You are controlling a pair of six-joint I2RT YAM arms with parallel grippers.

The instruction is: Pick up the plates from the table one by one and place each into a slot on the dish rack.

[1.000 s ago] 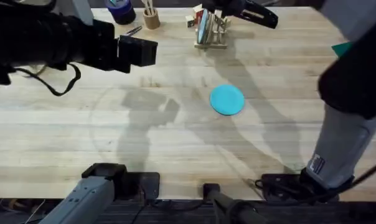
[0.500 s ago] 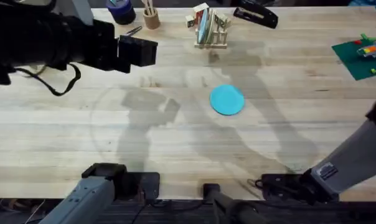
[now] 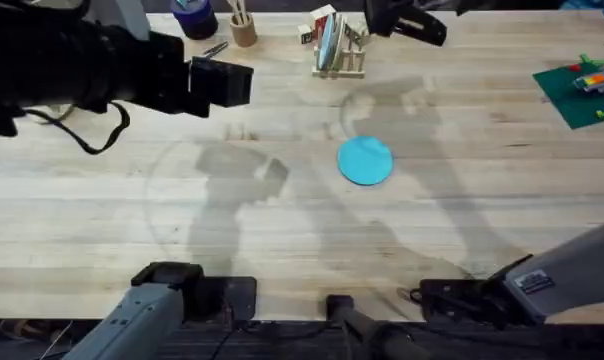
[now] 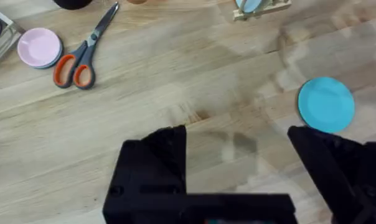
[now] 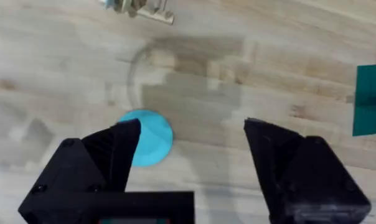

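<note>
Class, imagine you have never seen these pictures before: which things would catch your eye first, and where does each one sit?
First comes the flat round turquoise blue plate, lying alone near the middle of the pale wood-grain plank table. Next, the small light wooden dish rack at the far edge, with a plate standing in it. Then the open black right tool, hanging above the table beside the blue plate.

The bench (image 3: 282, 220) is pale planked wood, smooth with a faint sheen. The turquoise plate (image 5: 149, 137), beside the right end effector (image 5: 191, 165), looks matt and smooth. The dish rack (image 3: 339, 58) is light bare wood. Both end effectors' fingers (image 4: 154, 168) are matt black plastic.
</note>
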